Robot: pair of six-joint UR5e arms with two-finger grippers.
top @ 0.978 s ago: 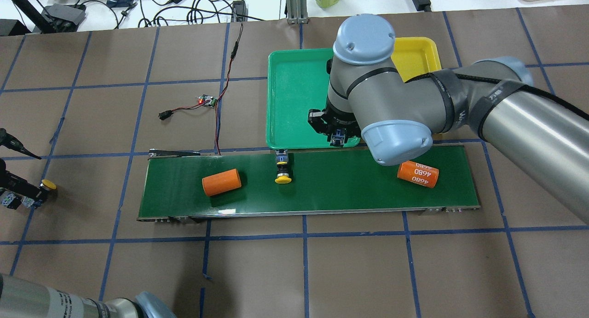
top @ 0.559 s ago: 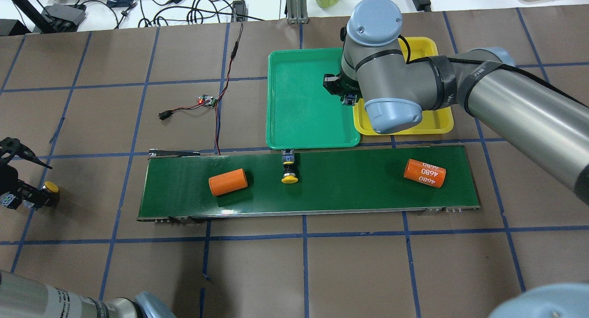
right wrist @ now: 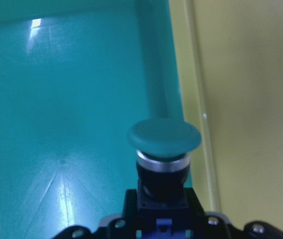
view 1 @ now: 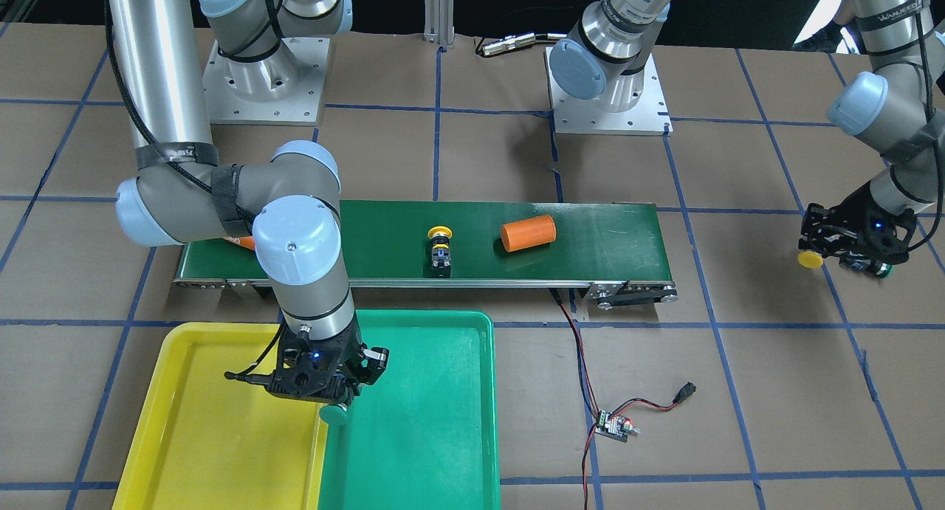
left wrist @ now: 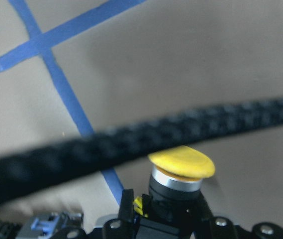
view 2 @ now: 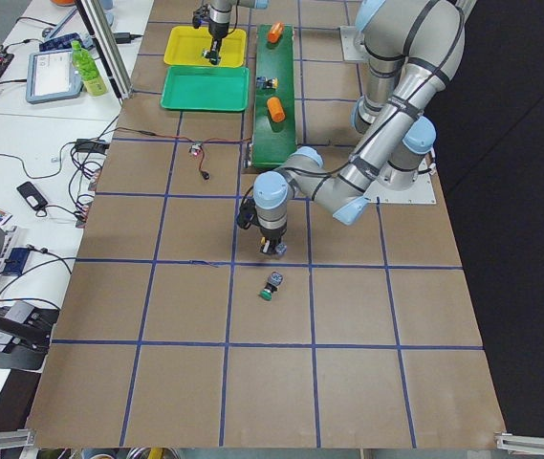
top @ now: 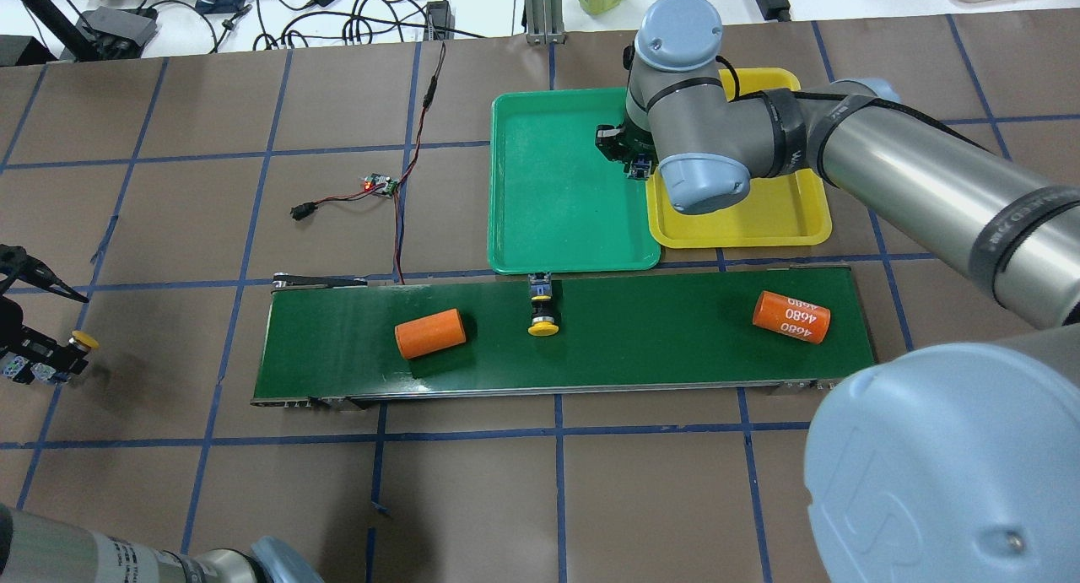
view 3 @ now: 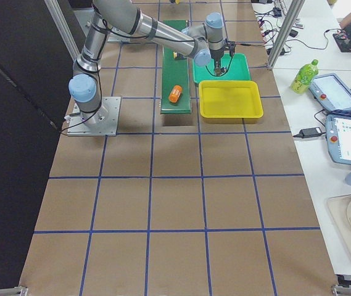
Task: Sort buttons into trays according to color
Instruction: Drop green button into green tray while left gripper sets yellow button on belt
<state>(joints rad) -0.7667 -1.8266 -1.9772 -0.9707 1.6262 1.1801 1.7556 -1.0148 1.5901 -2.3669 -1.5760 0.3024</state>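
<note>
Lower centre, the right claw [right wrist: 161, 221] pinches a green button [right wrist: 163, 142] by its body, the left claw [left wrist: 173, 226] a yellow button [left wrist: 182, 167]: seemingly light, rigid.

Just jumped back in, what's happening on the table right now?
The right gripper holds a green-capped push-button switch above the teal-green plastic tray, beside its border with the yellow plastic tray. The left gripper holds a yellow-capped switch over the table, off to the side. A second yellow-capped switch lies on the dark green conveyor belt.
</note>
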